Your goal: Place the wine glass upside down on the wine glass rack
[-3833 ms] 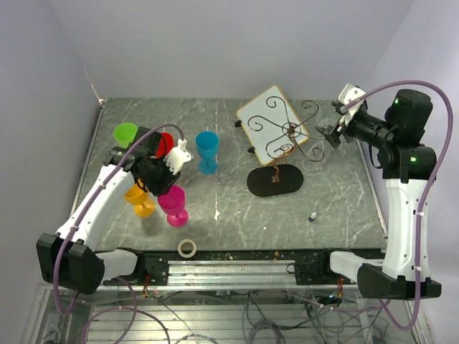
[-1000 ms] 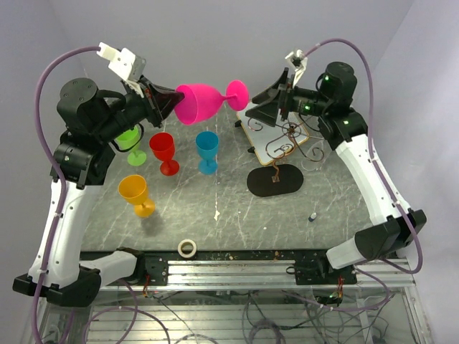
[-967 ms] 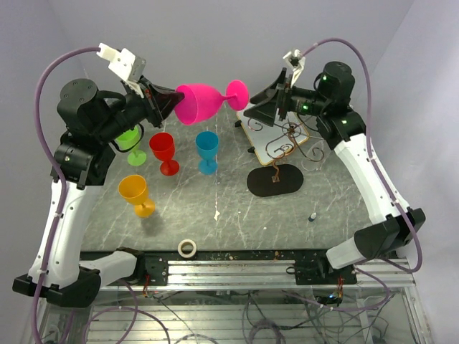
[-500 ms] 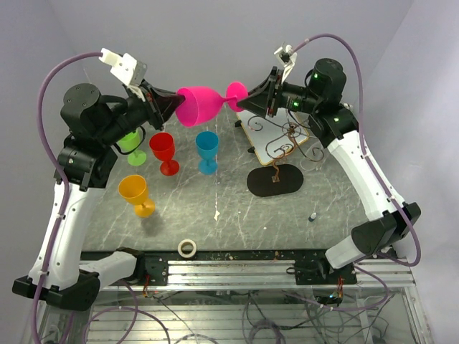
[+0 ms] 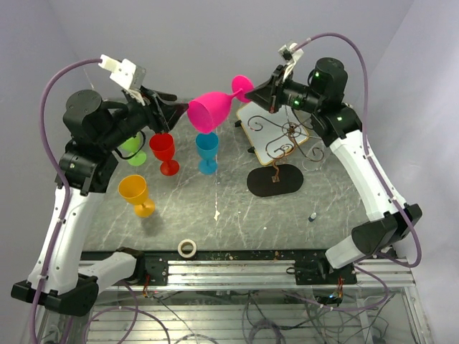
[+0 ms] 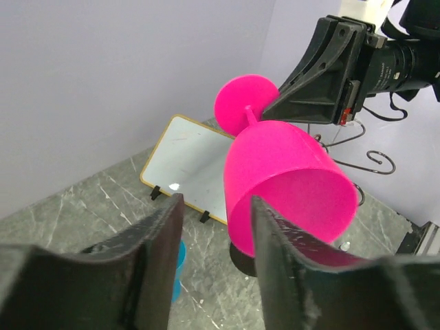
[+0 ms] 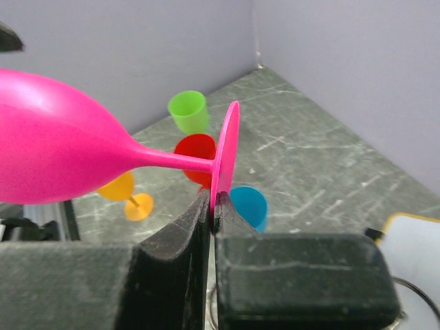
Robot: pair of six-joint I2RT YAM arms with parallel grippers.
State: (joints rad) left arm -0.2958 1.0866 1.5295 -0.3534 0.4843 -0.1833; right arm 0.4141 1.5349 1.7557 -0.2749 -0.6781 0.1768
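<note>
1. Right gripper [image 7: 213, 203]: the jaws, spread a second ago, are now pressed together on the rim of the foot of the pink wine glass [image 7: 55, 158]. It is an edge pinch on the thin disc, nothing more.
2. The wine glass [image 5: 211, 111] hangs in the air above the back of the table, stem roughly level. The bowl droops lower than it did half a second ago, mouth toward the left arm.
3. Left gripper [image 5: 172, 109]: it was clamped on the bowl and its fingers [image 6: 155, 261] now stand spread. The bowl sits just beyond them, and we see no contact.
4. We read this as the hand-over done, so the right arm alone carries the glass.
5. The wine glass rack [image 5: 276, 180] stands below and to the right arm's side, well apart from the glass, with no glass on its arms. A white board [image 5: 267, 118] leans behind it.
6. The glass still has to be turned bowl-down and its foot slid onto a wire arm. The droop suggests the thin pinch may let the glass swivel.
7. Red [image 5: 163, 147], blue [image 5: 207, 147], green [image 5: 131, 147] and orange [image 5: 134, 190] glasses stand upright on the table.
</note>
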